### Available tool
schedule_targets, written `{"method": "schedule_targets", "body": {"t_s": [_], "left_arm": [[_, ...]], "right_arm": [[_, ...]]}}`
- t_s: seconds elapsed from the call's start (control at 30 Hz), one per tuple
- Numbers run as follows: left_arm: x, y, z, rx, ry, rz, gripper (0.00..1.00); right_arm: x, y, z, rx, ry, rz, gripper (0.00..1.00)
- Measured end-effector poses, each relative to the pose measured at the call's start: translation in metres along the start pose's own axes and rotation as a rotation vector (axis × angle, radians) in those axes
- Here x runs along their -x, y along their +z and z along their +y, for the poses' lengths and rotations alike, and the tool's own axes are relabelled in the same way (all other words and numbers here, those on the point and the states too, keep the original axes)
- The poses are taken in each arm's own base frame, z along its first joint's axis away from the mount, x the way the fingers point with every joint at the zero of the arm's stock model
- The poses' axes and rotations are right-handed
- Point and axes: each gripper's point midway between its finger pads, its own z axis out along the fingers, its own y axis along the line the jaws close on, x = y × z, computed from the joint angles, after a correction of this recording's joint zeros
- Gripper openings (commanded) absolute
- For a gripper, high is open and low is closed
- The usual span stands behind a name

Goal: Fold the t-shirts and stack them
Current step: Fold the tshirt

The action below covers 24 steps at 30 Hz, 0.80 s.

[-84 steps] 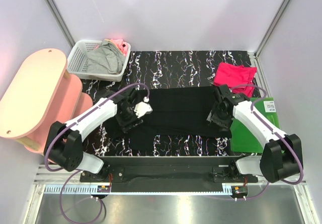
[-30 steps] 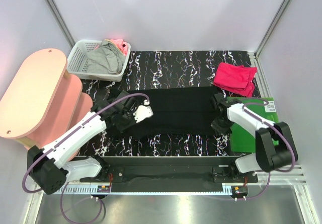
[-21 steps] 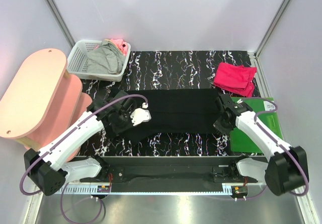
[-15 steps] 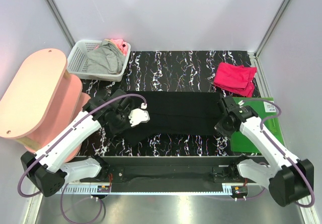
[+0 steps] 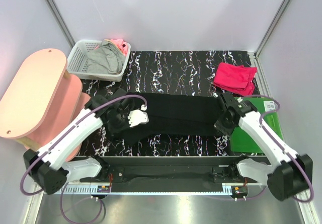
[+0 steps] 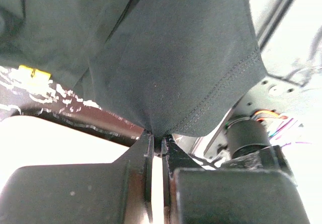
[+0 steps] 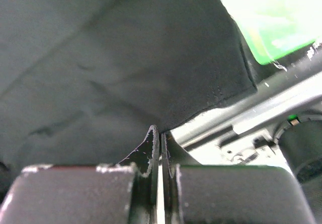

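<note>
My left gripper [image 6: 157,141] and right gripper [image 7: 159,135], clamped tight on the black t-shirt's [image 5: 181,114] near hem, have just raised it beside the green board [image 5: 251,139] — the fold looks underway.

The black t-shirt [image 5: 176,114] is matt knit cloth, soft and lightly creased. In the left wrist view its hem shows neat rows of stitching. The pink t-shirt [image 5: 235,78] is matt cloth too, and rumpled. The table top [image 5: 171,65] looks smooth, black with white marble-like veins and a slight sheen. The green board [image 5: 251,136] is flat, smooth and a little shiny. The basket [image 5: 78,60] is white plastic lattice and holds matt grey cloth [image 5: 105,58]. The arms [image 5: 75,133] have glossy white plastic shells. The left gripper [image 6: 157,144] and right gripper [image 7: 160,141] look dark and matt, the right one scuffed pale at its edges. The plate [image 5: 191,209] below the arm bases is brushed metal with a dull shine.
</note>
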Motion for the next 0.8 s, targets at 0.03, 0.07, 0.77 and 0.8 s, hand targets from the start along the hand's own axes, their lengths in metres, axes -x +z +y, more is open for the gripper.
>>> {"method": "schedule_targets", "body": {"t_s": [0.03,0.07,0.77,0.8], "left_arm": [[-0.002,0.003,0.004,-0.002,-0.006,0.024,0.00],[-0.004,0.007,0.010,-0.002,-0.018,0.053,0.00],[0.035,0.062,0.161,0.105,-0.113,0.228,0.00],[0.036,0.066,0.168,0.108,-0.119,0.236,0.11]], "right_arm": [[0.004,0.001,0.006,-0.007,-0.007,-0.001,0.02],[0.009,0.003,0.013,-0.013,-0.015,-0.007,0.02],[0.081,0.055,0.066,-0.148,-0.076,-0.092,0.05],[0.083,0.060,0.064,-0.163,-0.077,-0.091,0.08]]}}
